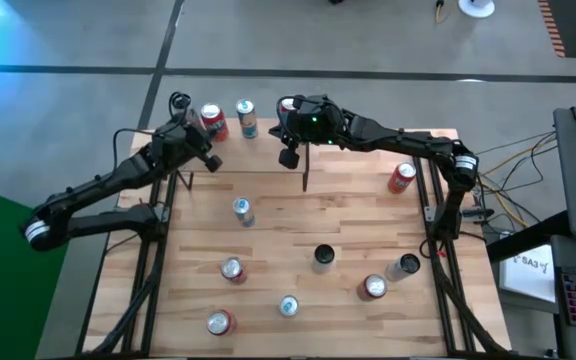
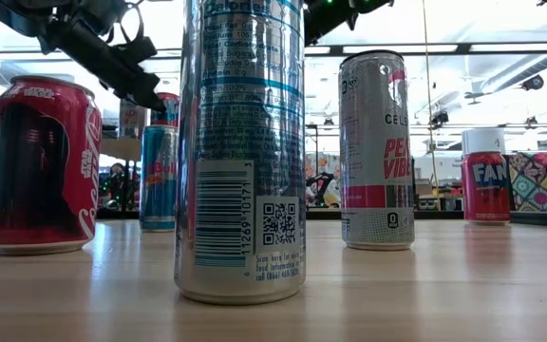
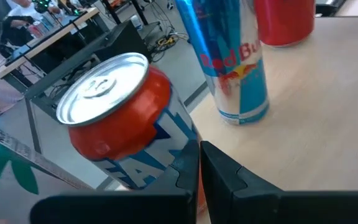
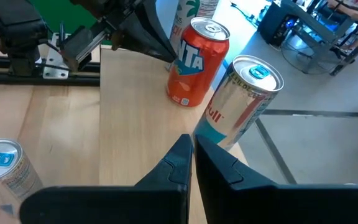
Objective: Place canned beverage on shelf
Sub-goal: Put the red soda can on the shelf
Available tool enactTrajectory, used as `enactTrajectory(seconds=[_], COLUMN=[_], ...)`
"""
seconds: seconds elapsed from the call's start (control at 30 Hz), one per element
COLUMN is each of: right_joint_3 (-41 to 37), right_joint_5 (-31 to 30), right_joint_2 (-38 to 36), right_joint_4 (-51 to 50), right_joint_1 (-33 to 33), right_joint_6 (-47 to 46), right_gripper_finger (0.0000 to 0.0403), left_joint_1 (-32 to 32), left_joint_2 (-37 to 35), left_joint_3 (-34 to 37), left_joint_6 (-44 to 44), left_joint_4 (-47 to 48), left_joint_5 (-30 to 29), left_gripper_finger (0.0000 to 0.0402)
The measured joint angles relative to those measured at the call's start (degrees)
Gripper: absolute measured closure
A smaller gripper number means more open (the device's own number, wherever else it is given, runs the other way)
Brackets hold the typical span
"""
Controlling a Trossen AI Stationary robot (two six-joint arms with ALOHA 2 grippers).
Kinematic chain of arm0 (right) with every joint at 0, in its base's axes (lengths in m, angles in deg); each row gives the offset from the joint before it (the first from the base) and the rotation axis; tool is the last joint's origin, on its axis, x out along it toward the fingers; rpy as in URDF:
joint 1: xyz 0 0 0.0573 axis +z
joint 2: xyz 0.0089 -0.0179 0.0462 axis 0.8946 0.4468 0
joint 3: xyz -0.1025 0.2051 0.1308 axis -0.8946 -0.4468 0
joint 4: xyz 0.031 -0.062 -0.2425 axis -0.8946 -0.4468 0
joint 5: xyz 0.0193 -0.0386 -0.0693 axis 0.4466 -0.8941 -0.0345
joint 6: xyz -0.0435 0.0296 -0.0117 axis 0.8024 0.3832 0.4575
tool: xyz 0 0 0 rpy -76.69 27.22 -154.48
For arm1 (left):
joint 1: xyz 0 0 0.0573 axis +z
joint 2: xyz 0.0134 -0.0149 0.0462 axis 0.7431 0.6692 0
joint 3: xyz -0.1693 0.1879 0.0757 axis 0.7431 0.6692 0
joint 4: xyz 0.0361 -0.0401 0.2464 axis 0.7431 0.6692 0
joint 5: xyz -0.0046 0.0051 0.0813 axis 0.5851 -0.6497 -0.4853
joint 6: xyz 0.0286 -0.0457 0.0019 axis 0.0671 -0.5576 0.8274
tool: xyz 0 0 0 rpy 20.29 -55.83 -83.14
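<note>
The shelf (image 1: 258, 150), a raised light-wood board at the table's far edge, carries an orange Fanta can (image 3: 126, 118) (image 1: 213, 122) and a blue-and-silver Red Bull can (image 3: 235, 62) (image 1: 247, 118), both upright on their bases. A third, red can (image 3: 284, 22) stands to the right of them. My left gripper (image 3: 199, 165) (image 1: 206, 138) is shut, its tips right at the Fanta can's side. My right gripper (image 4: 191, 152) (image 1: 288, 155) is shut and hangs over the shelf's right end, a little short of the Red Bull can (image 4: 238, 102), holding nothing. My left gripper comes nearly level from the table's left and near side, its shut fingertips (image 4: 166, 53) at the lower side wall (image 4: 178, 68) of the Fanta can. I cannot tell whether they touch it. The can stands on the shelf board.
Several more cans stand on the tabletop: one below the shelf (image 1: 241, 210), one at the right edge (image 1: 400, 177), others toward the near edge (image 1: 323, 257) (image 1: 232, 268) (image 1: 373, 287). In the low view a tall silver can (image 2: 240, 152) stands close in front.
</note>
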Motion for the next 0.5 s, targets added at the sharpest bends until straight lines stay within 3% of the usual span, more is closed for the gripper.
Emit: enactTrajectory(seconds=[0.5], right_joint_3=[0.0], right_joint_5=[0.0], right_joint_2=[0.0], right_joint_4=[-0.3], right_joint_1=[0.0], right_joint_6=[0.0], right_gripper_finger=[0.0390], left_joint_1=[2.0], left_joint_2=[0.8], left_joint_3=[0.0], left_joint_6=[0.0], left_joint_4=[-1.4], left_joint_5=[0.0], left_gripper_finger=[0.0402])
